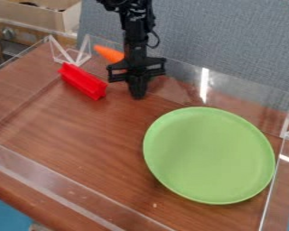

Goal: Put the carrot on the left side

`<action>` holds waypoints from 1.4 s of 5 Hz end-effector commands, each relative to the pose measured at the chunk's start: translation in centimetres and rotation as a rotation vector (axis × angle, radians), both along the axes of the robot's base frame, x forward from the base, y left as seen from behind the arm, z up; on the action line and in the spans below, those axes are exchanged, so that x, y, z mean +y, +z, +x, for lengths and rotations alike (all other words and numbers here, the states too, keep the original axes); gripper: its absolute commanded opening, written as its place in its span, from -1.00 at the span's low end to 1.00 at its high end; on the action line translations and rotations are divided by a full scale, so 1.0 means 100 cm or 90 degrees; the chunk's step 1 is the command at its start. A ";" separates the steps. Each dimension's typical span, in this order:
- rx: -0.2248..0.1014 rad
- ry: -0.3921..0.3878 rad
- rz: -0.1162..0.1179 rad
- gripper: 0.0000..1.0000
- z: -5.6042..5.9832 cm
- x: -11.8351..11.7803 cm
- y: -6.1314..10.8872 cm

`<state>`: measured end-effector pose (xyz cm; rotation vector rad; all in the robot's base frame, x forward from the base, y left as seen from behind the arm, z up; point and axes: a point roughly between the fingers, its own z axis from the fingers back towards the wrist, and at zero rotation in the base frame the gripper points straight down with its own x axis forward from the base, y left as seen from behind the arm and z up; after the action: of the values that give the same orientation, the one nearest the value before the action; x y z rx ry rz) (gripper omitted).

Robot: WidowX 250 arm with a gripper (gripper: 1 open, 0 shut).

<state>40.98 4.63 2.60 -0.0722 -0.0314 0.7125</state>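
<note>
Orange carrot [108,54] shows partly behind the black, clenched tool [137,87], near the red block [83,82], though I can't tell if it's gripped.

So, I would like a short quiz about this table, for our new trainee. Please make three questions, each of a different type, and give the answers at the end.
1. Multiple choice: What colour is the big round plate?
a) blue
b) green
c) white

2. True or false: The carrot is lying on the plate.

3. Fill in one word: In the picture, the red block lies to the ______ of the black hand.

Key: 1. b; 2. false, it is well away from the plate, near the grey back wall; 3. left.
</note>
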 end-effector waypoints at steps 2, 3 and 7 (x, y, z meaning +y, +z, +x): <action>-0.085 -0.023 -0.025 -1.00 -0.007 -0.015 0.056; -0.126 -0.025 -0.035 -1.00 -0.021 -0.014 0.086; -0.164 -0.062 -0.030 -1.00 -0.077 -0.007 0.130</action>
<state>33.31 3.59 13.29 -0.2048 -0.1807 0.6073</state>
